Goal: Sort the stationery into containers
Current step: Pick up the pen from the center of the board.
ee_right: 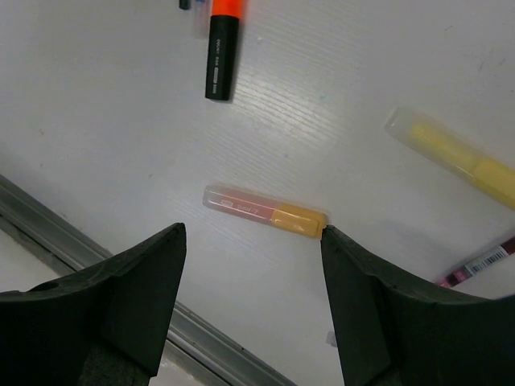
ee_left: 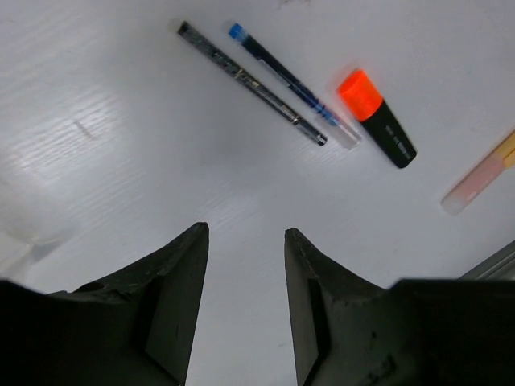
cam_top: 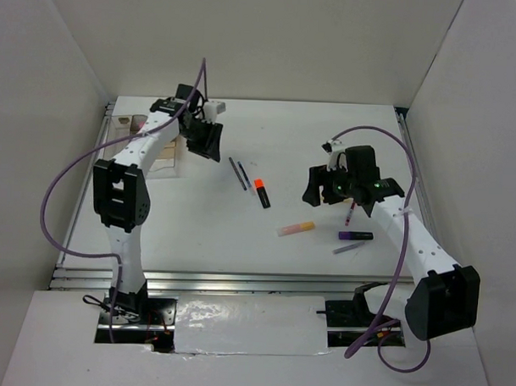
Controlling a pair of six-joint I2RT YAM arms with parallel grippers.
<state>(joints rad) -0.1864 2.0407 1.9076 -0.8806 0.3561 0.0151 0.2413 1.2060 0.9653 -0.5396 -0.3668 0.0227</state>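
Note:
The stationery lies loose mid-table. A dark patterned pen and a clear pen with a blue end lie side by side, next to an orange-capped black highlighter (cam_top: 261,192) (ee_left: 376,117) (ee_right: 221,56). Nearer are the yellow-pink marker (cam_top: 295,229) (ee_right: 264,211), a purple marker (cam_top: 356,236) and a thin red pen (cam_top: 350,215) (ee_right: 483,264). A pale yellow stick (ee_right: 455,157) shows in the right wrist view. The clear organiser tray (cam_top: 129,121) sits far left, partly behind the left arm. My left gripper (cam_top: 205,140) (ee_left: 245,231) hangs open and empty beside it. My right gripper (cam_top: 322,187) (ee_right: 252,231) is open above the yellow-pink marker.
A metal rail (cam_top: 238,281) (ee_right: 48,217) runs along the table's near edge. White walls close in the back and both sides. Purple cables loop off both arms. A thin pale pen (cam_top: 345,248) lies just in front of the purple marker.

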